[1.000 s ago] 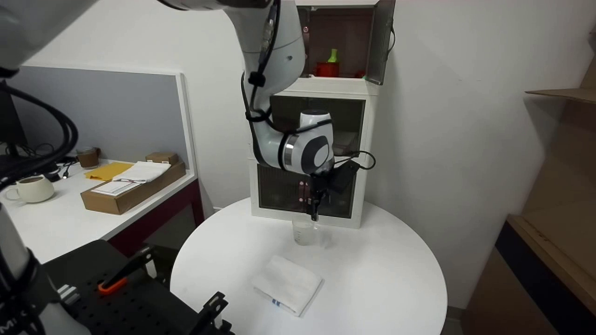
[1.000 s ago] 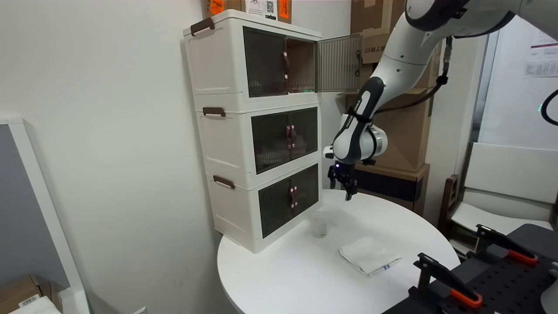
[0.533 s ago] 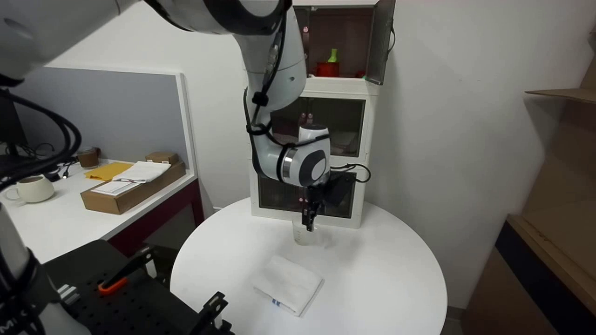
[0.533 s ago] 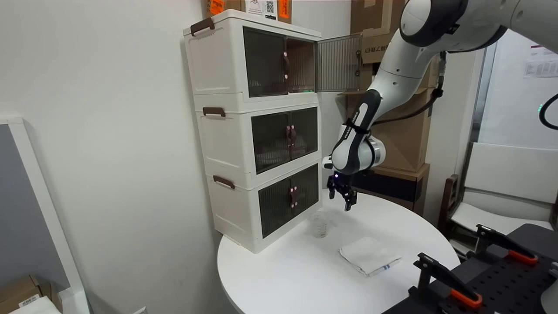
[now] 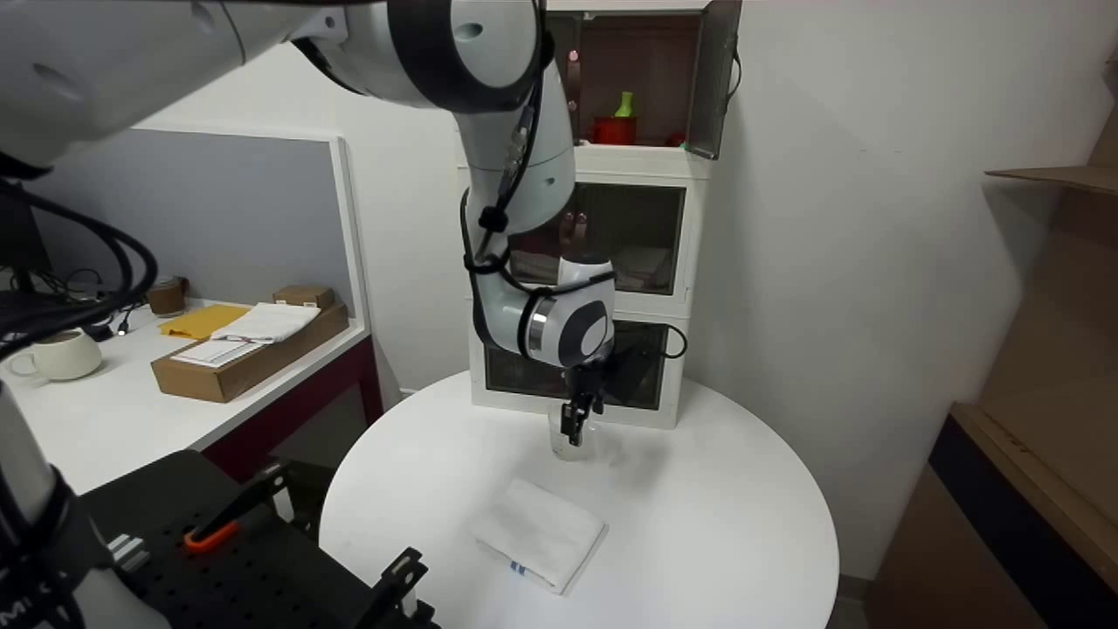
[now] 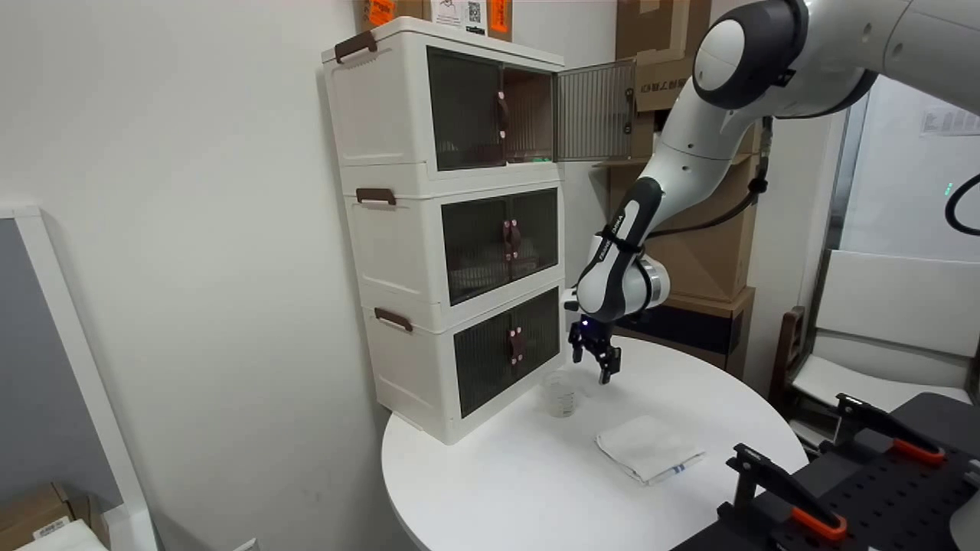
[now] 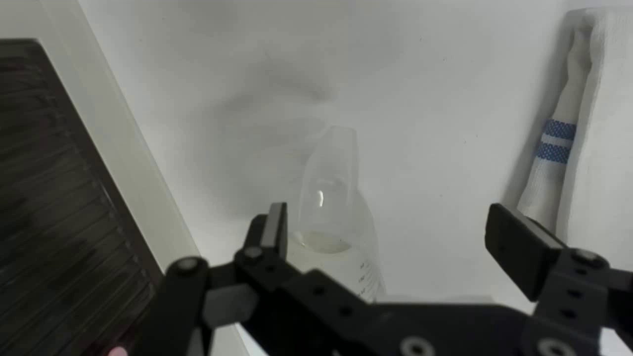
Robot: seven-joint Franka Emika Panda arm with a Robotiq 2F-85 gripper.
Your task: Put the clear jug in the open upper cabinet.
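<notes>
Black two-fingered Robotiq gripper (image 7: 389,225) hangs over the round white table (image 5: 699,524), its fingers spread wide with nothing held. Below it and to one side stands the small, colourless, see-through plastic-looking jug (image 6: 560,396), upright and, in an exterior view, apart from the fingertips. In the wrist view the jug lies off centre, close by the finger on the side of the white-framed lower cabinet (image 7: 111,128) with a dark ribbed front, while the opposite finger is toward the folded white cloth (image 7: 603,148) with blue stripes.

This looks like the lining-up before a grasp. To do it well, shift the gripper until the jug sits midway between the fingers; closed from here, the nearer finger would probably shove it sideways. Make sure that finger comes down clear of the rim and off the cabinet front beside it. Clear walls make depth hard to read, so descend slowly, then squeeze softly, as a thin wall may flex. The goal, an open white-framed upper cabinet (image 5: 642,61) with dark brown walls, is well above the gripper, so a steady, level hold matters more than haste
</notes>
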